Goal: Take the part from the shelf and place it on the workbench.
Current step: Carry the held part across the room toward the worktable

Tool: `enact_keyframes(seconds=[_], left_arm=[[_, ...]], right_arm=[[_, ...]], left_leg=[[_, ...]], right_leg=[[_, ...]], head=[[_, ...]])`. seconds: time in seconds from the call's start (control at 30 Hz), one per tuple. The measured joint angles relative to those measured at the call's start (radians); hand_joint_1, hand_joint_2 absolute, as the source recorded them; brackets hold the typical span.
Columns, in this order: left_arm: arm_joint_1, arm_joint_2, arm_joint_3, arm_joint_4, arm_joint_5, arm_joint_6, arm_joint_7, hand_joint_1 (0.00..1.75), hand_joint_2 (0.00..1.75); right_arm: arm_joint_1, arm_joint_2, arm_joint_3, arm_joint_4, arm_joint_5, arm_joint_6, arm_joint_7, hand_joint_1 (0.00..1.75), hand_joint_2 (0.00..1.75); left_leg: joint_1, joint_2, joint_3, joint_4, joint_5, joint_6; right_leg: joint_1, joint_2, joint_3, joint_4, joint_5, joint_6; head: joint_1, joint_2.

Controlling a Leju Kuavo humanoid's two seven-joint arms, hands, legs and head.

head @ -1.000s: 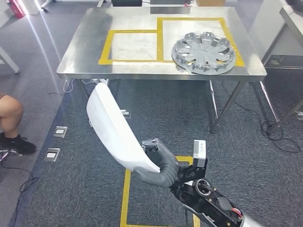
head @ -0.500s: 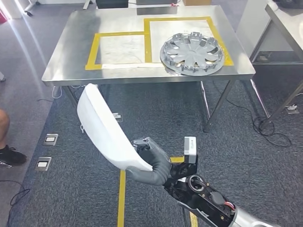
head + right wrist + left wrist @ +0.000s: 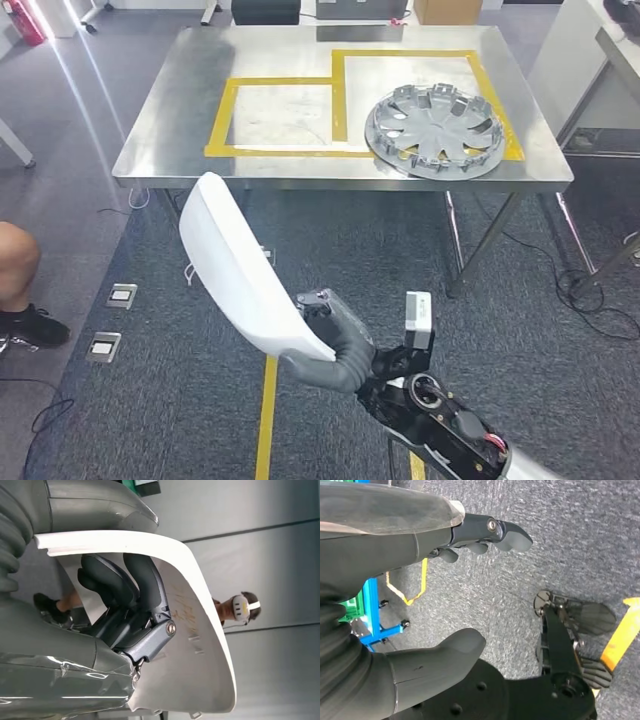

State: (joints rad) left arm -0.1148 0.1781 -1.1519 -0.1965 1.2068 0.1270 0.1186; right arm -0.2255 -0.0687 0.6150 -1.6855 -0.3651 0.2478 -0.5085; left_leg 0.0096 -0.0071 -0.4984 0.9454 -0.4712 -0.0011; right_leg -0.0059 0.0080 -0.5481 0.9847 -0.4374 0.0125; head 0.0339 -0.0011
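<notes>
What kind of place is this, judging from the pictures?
Probably a workshop or robot test area: a steel workbench marked with yellow tape, a wheel cover on it, and floor tape on grey carpet.

Seated person's leg [image 3: 16, 262] cut off at left edge, body unseen.

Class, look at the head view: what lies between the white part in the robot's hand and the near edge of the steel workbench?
Nothing: the white part's upper tip overlaps the workbench's near edge, seen in the head view.
</notes>
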Motion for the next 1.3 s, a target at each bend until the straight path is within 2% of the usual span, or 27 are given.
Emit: enact_keyframes(seconds=[0.07, 0.13, 0.17, 0.23, 0.27, 0.3, 0.33, 0.4, 0.43, 0.47, 0.53, 0.6, 0.67, 0.73, 0.77, 0.8, 0.83, 0.9, 0.93, 0.97, 1.03, 1.1, 1.13, 1.17, 1.23, 1.27, 1.3], left_arm=[[-0.002, -0.001, 0.002, 0.0, 0.002, 0.0, 0.0, 0.0, 1.75], [-0.003, -0.001, 0.004, 0.0, 0.003, 0.0, 0.0, 0.0, 1.75], [-0.004, -0.001, 0.005, 0.0, 0.004, 0.0, 0.0, 0.0, 1.75], [-0.005, -0.001, 0.007, 0.0, 0.005, 0.0, 0.0, 0.0, 1.75], [-0.004, -0.001, 0.008, 0.0, 0.006, 0.0, 0.0, 0.0, 1.75], [-0.001, -0.001, 0.008, 0.0, 0.007, 0.0, 0.0, 0.0, 1.75], [0.001, -0.001, 0.008, 0.0, 0.008, 0.0, 0.0, 0.0, 1.75], [0.003, 0.0, 0.009, 0.0, 0.008, 0.0, 0.0, 0.0, 1.75], [0.002, 0.0, 0.009, 0.0, 0.009, 0.0, 0.0, 0.0, 1.75], [0.001, 0.001, 0.01, 0.0, 0.009, 0.0, 0.0, 0.0, 1.75], [-0.001, 0.001, 0.012, 0.0, 0.01, 0.0, 0.0, 0.0, 1.75], [0.001, -0.001, 0.015, 0.0, 0.01, 0.0, 0.001, 0.0, 1.75], [0.003, -0.002, 0.016, 0.0, 0.011, 0.0, 0.001, 0.0, 1.75], [0.002, -0.002, 0.017, 0.0, 0.011, 0.0, 0.001, 0.0, 1.75], [0.003, -0.002, 0.018, 0.0, 0.011, 0.001, 0.001, 0.0, 1.75], [0.003, -0.001, 0.018, 0.0, 0.011, 0.001, 0.001, 0.0, 1.75], [0.004, -0.001, 0.018, 0.0, 0.011, 0.001, 0.001, 0.0, 1.75], [0.006, -0.001, 0.018, 0.0, 0.011, 0.001, 0.001, 0.0, 1.75], [0.005, -0.002, 0.018, 0.0, 0.011, 0.001, 0.001, 0.0, 1.75], [0.004, -0.002, 0.019, 0.0, 0.011, 0.001, 0.001, 0.0, 1.75], [0.001, -0.002, 0.019, 0.0, 0.012, 0.001, 0.002, 0.0, 1.75], [0.002, -0.002, 0.019, 0.0, 0.011, 0.001, 0.003, 0.0, 1.75], [0.001, -0.002, 0.019, 0.0, 0.011, 0.0, 0.003, 0.0, 1.75], [0.0, -0.002, 0.019, 0.0, 0.01, -0.001, 0.003, 0.0, 1.75], [-0.001, -0.002, 0.019, 0.0, 0.007, -0.002, 0.003, 0.0, 1.75], [0.0, -0.002, 0.019, 0.0, 0.005, -0.003, 0.002, 0.0, 1.75], [0.002, -0.002, 0.019, 0.0, 0.004, -0.004, 0.002, 0.0, 1.75]], right_arm=[[-0.002, 0.0, 0.001, 0.0, 0.0, 0.0, 0.003, 1.75, 1.75], [-0.005, 0.0, 0.002, 0.0, -0.001, -0.001, 0.004, 1.75, 1.75], [-0.008, 0.0, 0.002, 0.0, -0.001, -0.001, 0.005, 1.75, 1.75], [-0.012, 0.0, 0.003, 0.0, -0.002, -0.002, 0.006, 1.75, 1.75], [-0.013, 0.0, 0.003, 0.001, -0.002, -0.002, 0.006, 1.75, 1.75], [-0.013, 0.0, 0.004, 0.002, -0.003, -0.003, 0.006, 1.75, 1.75], [-0.013, 0.0, 0.005, 0.004, -0.003, -0.003, 0.006, 1.75, 1.75], [-0.014, 0.0, 0.006, 0.006, -0.005, -0.004, 0.006, 1.75, 1.75], [-0.015, 0.0, 0.006, 0.006, -0.006, -0.004, 0.006, 1.75, 1.75], [-0.016, 0.0, 0.007, 0.006, -0.007, -0.004, 0.006, 1.75, 1.75], [-0.018, 0.0, 0.009, 0.006, -0.007, -0.004, 0.007, 1.75, 1.75], [-0.019, 0.0, 0.011, 0.006, -0.007, -0.004, 0.008, 1.75, 1.75], [-0.021, 0.0, 0.014, 0.006, -0.008, -0.004, 0.008, 1.75, 1.75], [-0.02, 0.0, 0.016, 0.008, -0.009, -0.004, 0.008, 1.75, 1.75], [-0.02, 0.0, 0.016, 0.009, -0.009, -0.004, 0.008, 1.75, 1.75], [-0.019, 0.0, 0.017, 0.01, -0.01, -0.004, 0.009, 1.75, 1.75], [-0.019, 0.0, 0.018, 0.011, -0.01, -0.004, 0.009, 1.75, 1.75], [-0.019, 0.0, 0.02, 0.012, -0.011, -0.004, 0.009, 1.75, 1.75], [-0.02, 0.0, 0.021, 0.012, -0.011, -0.004, 0.009, 1.75, 1.75], [-0.021, 0.001, 0.023, 0.013, -0.011, -0.004, 0.009, 1.75, 1.75], [-0.022, 0.001, 0.024, 0.014, -0.012, -0.004, 0.009, 1.75, 1.75], [-0.022, 0.002, 0.025, 0.014, -0.012, -0.004, 0.009, 1.75, 1.75], [-0.023, 0.002, 0.025, 0.015, -0.012, -0.004, 0.009, 1.75, 1.75], [-0.023, 0.002, 0.025, 0.015, -0.012, -0.004, 0.009, 1.75, 1.75], [-0.023, 0.002, 0.025, 0.015, -0.012, -0.005, 0.009, 1.75, 1.75], [-0.022, 0.002, 0.025, 0.016, -0.012, -0.006, 0.009, 1.75, 1.75], [-0.02, 0.002, 0.025, 0.016, -0.012, -0.006, 0.009, 1.75, 1.75]], left_leg=[[0.001, 0.001, -0.001, 0.001, -0.004, -0.01], [0.002, 0.002, -0.017, 0.042, -0.025, -0.02], [0.003, 0.002, -0.044, 0.093, -0.046, -0.024], [0.004, 0.002, -0.129, 0.227, -0.085, -0.029], [0.005, 0.002, -0.166, 0.273, -0.089, -0.03], [0.006, 0.002, -0.187, 0.286, -0.073, -0.03], [0.006, 0.002, -0.187, 0.259, -0.04, -0.029], [0.006, 0.003, -0.143, 0.129, 0.043, -0.022], [0.004, 0.002, -0.119, 0.069, 0.068, -0.018], [0.001, 0.002, -0.104, 0.031, 0.078, -0.014], [-0.004, 0.001, -0.095, 0.012, 0.07, -0.005], [0.0, 0.002, -0.085, 0.006, 0.066, 0.005], [0.004, 0.004, -0.068, -0.001, 0.06, 0.017], [0.002, 0.004, -0.057, -0.001, 0.052, 0.026], [0.001, 0.003, -0.053, -0.001, 0.048, 0.027], [0.0, 0.003, -0.048, -0.001, 0.043, 0.027], [0.0, 0.002, -0.041, 0.0, 0.037, 0.026], [0.0, 0.001, -0.023, -0.001, 0.025, 0.022], [-0.002, 0.001, -0.017, 0.0, 0.019, 0.018], [-0.003, 0.001, -0.016, 0.002, 0.016, 0.014], [-0.005, 0.001, -0.019, 0.002, 0.014, 0.006], [-0.006, 0.002, -0.02, 0.007, 0.009, -0.004], [-0.006, 0.002, -0.029, 0.03, -0.004, -0.01], [-0.006, 0.002, -0.052, 0.077, -0.026, -0.015], [-0.002, 0.003, -0.134, 0.217, -0.078, -0.022], [0.0, 0.003, -0.175, 0.277, -0.092, -0.024], [0.001, 0.003, -0.201, 0.305, -0.086, -0.026]], right_leg=[[-0.001, 0.003, 0.006, -0.01, -0.004, -0.012], [-0.006, 0.002, 0.017, -0.021, -0.004, -0.021], [-0.007, 0.0, 0.022, -0.025, -0.005, -0.026], [-0.006, -0.003, 0.026, -0.027, -0.01, -0.033], [-0.005, -0.003, 0.028, -0.027, -0.014, -0.034], [-0.005, -0.002, 0.033, -0.027, -0.018, -0.035], [-0.005, -0.002, 0.039, -0.026, -0.023, -0.035], [-0.004, 0.0, 0.053, -0.027, -0.034, -0.03], [-0.003, 0.001, 0.057, -0.027, -0.04, -0.027], [-0.001, 0.001, 0.06, -0.027, -0.044, -0.022], [0.001, 0.002, 0.062, -0.031, -0.051, -0.012], [0.002, -0.003, 0.063, -0.01, -0.063, 0.002], [0.004, -0.009, 0.027, 0.085, -0.107, 0.013], [0.002, -0.01, -0.046, 0.223, -0.167, 0.015], [0.002, -0.01, -0.077, 0.271, -0.179, 0.015], [0.002, -0.01, -0.094, 0.285, -0.169, 0.015], [0.002, -0.01, -0.093, 0.26, -0.138, 0.013], [0.002, -0.01, -0.049, 0.13, -0.046, 0.006], [0.005, -0.01, -0.024, 0.067, -0.015, 0.001], [0.006, -0.009, -0.004, 0.021, -0.002, -0.004], [0.009, -0.007, 0.011, -0.011, -0.008, -0.013], [0.004, -0.004, 0.02, -0.024, -0.009, -0.021], [0.001, -0.003, 0.026, -0.03, -0.009, -0.025], [-0.002, -0.004, 0.031, -0.035, -0.01, -0.03], [-0.003, -0.007, 0.036, -0.037, -0.014, -0.037], [-0.003, -0.007, 0.037, -0.037, -0.017, -0.039], [-0.003, -0.007, 0.041, -0.037, -0.021, -0.039]], head=[[-0.002, 0.0], [-0.01, 0.0], [-0.016, 0.0], [-0.029, 0.0], [-0.033, 0.0], [-0.035, 0.0], [-0.037, 0.0], [-0.042, 0.0], [-0.045, 0.0], [-0.047, 0.0], [-0.047, 0.0], [-0.043, 0.0], [-0.032, 0.0], [-0.021, 0.0], [-0.017, 0.0], [-0.014, 0.0], [-0.01, 0.0], [-0.002, 0.0], [-0.001, 0.0], [0.003, 0.0], [0.003, 0.0], [0.001, 0.0], [-0.003, 0.0], [-0.009, 0.0], [-0.022, 0.0], [-0.027, 0.0], [-0.031, 0.0]])
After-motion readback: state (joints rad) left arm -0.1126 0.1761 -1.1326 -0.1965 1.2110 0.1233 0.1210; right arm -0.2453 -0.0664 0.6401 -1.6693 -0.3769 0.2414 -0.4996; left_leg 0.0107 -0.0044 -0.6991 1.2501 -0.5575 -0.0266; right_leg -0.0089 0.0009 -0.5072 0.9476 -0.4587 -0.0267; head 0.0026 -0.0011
